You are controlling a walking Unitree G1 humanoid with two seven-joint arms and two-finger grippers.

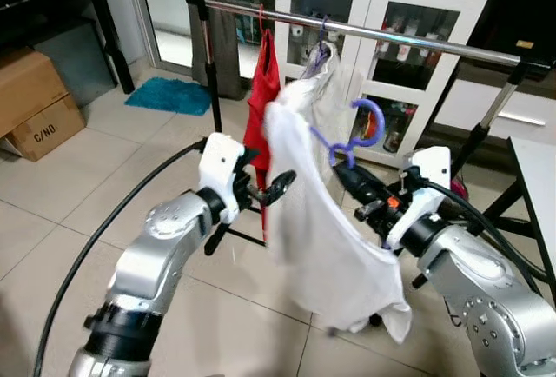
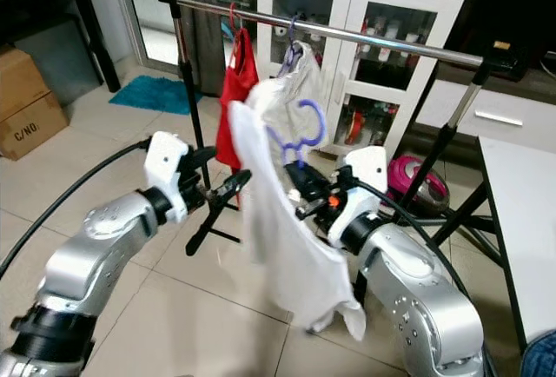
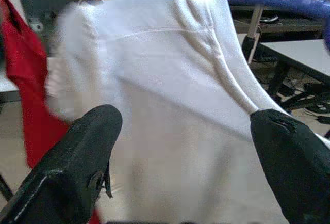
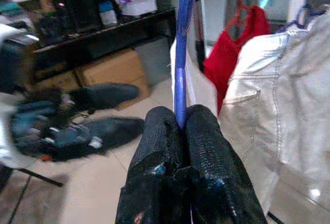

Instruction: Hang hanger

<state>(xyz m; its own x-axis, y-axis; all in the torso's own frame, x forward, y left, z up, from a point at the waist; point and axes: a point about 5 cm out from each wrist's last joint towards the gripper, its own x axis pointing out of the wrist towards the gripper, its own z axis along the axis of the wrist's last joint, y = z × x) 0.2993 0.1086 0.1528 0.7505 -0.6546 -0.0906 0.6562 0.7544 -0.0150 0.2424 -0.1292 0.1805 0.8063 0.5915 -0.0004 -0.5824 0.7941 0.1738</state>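
Left eye view first, working across from my left. A cardboard box sits on the tiled floor by the dark shelving, with a teal mat further back near the doorway. My left gripper is raised in front of the clothes rail, and in its wrist view its fingers stand well apart with the white shirt hanging between and just beyond them; I judge they are not gripping the cloth, only beside it. On the rail hang a red garment and, just right of it, a pale shirt on its own hook.

Centre frame is the thing I'm working with: the purple hanger, carrying the white shirt, which drapes down towards the floor. Its hook curls upward but sits well below the rail and in front of it, touching nothing up there. My right gripper has the hanger's neck, just below the hook; the right wrist view shows both pads pressed together on the blue-purple stem.

So the pick-up is done and the hanger is aloft. What remains, as I read it, is lifting the hook above the bar, setting it over a free stretch to the right of the pale shirt, then letting go.
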